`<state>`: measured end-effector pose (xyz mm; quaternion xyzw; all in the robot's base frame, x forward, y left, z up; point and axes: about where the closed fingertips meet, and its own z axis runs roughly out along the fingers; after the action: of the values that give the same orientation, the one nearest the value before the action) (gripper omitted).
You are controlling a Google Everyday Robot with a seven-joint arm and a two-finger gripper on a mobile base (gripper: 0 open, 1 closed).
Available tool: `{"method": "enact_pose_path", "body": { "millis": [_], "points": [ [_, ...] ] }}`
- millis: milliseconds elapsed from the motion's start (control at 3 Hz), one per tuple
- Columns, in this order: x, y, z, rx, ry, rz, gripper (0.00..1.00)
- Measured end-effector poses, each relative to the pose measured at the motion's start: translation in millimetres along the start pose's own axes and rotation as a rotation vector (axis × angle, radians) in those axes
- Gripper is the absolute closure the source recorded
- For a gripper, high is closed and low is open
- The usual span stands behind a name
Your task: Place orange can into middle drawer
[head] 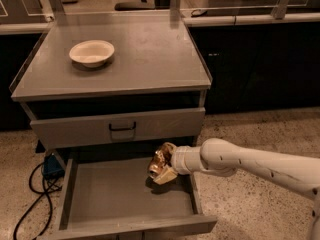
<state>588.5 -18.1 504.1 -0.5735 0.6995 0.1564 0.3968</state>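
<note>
Orange can (158, 162): you find it tilted, silver rim toward the lower left. It sits within the outline of the middle drawer (107, 196), in the right rear part and close to the right side wall. A dark shadow lies on the drawer floor directly beneath it. You cannot tell from this view whether the can touches that floor.

End effector (161, 166): clamped around the orange can, with one pale finger (167, 147) over its top and the other under its lower end. The jaws stand only as far apart as the can allows.

Arm (250, 163): white. It enters from the right edge of the view and reaches leftward over the drawer's right wall, roughly level.

Middle drawer: pulled out toward you, a shallow grey tray with low side walls and a plain front edge.

Directly above it you see a closed grey drawer front (165, 126) with a black handle (122, 127) at its centre.

Desk (150, 59): flat grey top. A white bowl (92, 52) stands on its left rear part, well apart from the can.

Left of the open drawer, a black cable (31, 183) loops on the speckled floor (250, 134) beside a small blue object (51, 166).
</note>
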Motion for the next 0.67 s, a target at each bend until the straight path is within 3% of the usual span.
{"method": "enact_pose_path", "body": {
  "millis": [667],
  "points": [
    [45.1,38.0,72.5,-0.100,-0.030,0.068,1.00]
  ]
}}
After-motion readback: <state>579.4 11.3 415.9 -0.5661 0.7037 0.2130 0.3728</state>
